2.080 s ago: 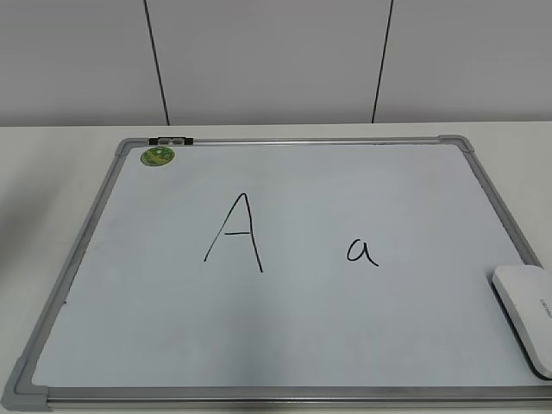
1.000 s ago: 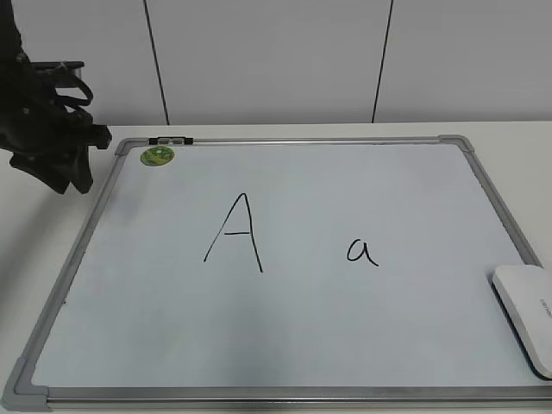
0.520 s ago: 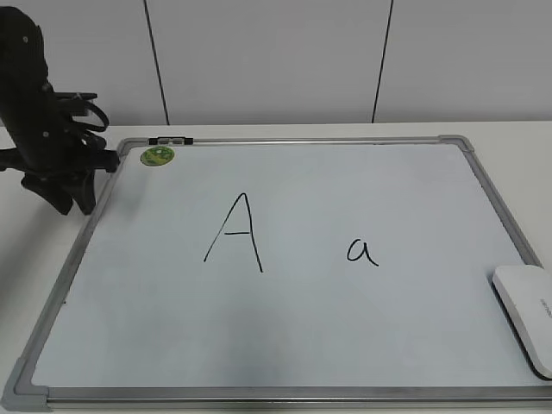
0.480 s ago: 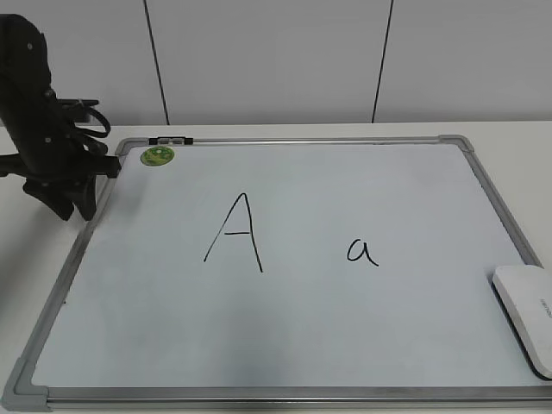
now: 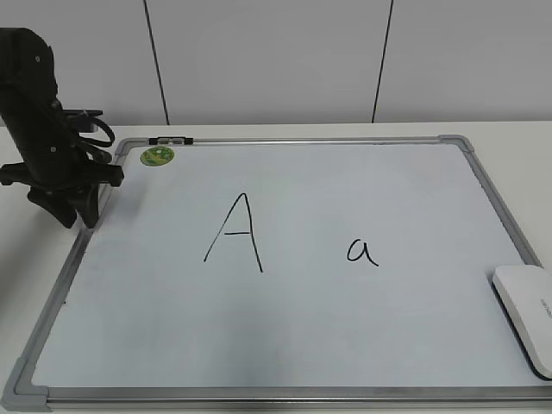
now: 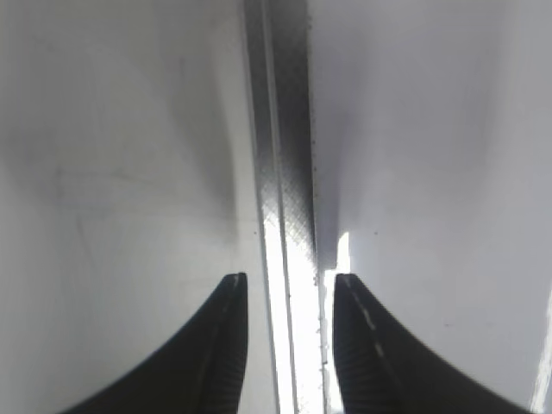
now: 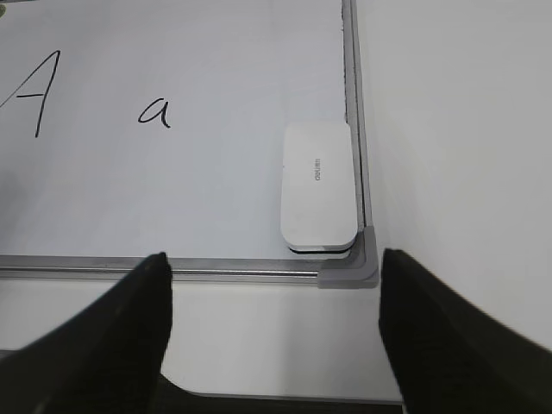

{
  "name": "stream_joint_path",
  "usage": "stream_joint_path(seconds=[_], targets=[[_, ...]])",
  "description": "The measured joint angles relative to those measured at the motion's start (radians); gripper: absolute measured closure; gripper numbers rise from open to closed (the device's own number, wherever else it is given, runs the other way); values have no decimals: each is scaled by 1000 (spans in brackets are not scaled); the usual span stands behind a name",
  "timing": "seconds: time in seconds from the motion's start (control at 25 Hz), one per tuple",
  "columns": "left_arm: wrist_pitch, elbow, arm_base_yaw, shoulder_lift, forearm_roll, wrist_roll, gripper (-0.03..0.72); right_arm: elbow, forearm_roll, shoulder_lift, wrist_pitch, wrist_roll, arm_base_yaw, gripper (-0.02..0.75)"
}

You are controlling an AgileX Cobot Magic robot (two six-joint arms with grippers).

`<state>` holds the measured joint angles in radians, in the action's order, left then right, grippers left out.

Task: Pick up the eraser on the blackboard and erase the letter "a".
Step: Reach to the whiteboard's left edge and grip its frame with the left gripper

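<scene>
lying flat in the lower right of the exterior view, the eraser (image 5: 526, 319) rests on the blackboard (image 5: 293, 328), its long axis running along the right frame rail, nothing covering it. the letter "a" (image 5: 362, 252) sits left of it, well apart, with the capital "A" (image 5: 233, 233) further left and a green sticker (image 5: 158, 156) at upper left. the left gripper (image 6: 285, 297) straddles the board's left rail, fingers narrowly apart. the right gripper (image 7: 272, 267) hangs wide open below the eraser's corner.
</scene>
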<state>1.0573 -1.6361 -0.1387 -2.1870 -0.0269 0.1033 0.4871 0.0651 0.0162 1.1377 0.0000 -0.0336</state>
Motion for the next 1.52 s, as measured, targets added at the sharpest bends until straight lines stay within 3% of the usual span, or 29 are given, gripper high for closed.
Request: stream_joint_path(seconds=[1.32, 1.52], targets=[[-22, -3, 0, -39, 27, 32, 447, 0, 0, 0, 0, 0, 0, 183], [-24, -3, 0, -39, 27, 32, 538, 0, 0, 0, 0, 0, 0, 183]])
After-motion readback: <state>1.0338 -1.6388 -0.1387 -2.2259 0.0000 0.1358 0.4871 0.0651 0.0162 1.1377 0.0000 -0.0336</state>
